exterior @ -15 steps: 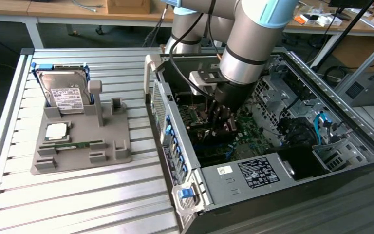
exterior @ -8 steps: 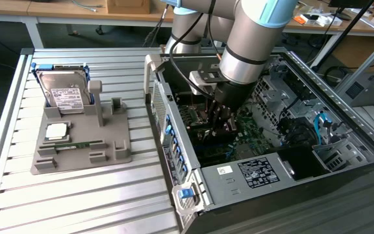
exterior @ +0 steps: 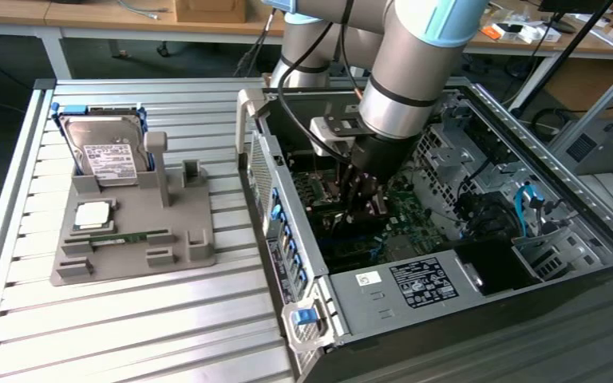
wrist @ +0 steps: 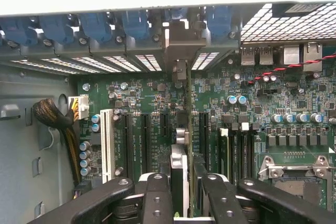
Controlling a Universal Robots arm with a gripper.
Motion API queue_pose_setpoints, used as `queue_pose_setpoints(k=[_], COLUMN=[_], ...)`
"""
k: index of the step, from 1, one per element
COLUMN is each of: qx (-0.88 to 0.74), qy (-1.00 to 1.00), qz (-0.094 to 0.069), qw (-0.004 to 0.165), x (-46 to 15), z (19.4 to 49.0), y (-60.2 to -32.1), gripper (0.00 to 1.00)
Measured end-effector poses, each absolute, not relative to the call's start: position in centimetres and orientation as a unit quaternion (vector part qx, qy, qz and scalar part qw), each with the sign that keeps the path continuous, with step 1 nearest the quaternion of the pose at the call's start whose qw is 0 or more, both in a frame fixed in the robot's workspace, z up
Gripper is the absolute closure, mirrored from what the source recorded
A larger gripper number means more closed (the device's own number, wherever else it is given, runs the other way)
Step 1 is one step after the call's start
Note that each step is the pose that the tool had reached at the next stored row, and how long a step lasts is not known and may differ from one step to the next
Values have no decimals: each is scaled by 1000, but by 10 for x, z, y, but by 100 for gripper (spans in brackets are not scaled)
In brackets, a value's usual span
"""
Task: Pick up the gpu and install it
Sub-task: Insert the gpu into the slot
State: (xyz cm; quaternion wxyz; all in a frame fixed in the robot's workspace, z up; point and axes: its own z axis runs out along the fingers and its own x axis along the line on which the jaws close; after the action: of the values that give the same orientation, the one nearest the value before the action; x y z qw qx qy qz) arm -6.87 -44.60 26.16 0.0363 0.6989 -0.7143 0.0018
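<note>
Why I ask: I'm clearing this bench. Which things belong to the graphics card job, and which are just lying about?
In the job: graphics card, gripped on edge in the pincer; computer case; circuit board with its slots.
Lying about: hard drive; memory stick; grey holder they sit in.

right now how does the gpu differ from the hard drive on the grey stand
The gpu is inside the computer case, clamped between the fingers; the hard drive stands outside on the grey stand, untouched. The gpu is thin and dark; the hard drive is boxy, silver, white-labelled. Both stand on edge.
</note>
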Motion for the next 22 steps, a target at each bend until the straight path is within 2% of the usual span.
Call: queue_pose_setpoints(k=[12, 22], qx=[699, 699], qy=[-714, -714], qz=[1, -6], qw=[36, 29], x=[-69, -68], z=[263, 263], y=[-446, -447], gripper=[73, 73])
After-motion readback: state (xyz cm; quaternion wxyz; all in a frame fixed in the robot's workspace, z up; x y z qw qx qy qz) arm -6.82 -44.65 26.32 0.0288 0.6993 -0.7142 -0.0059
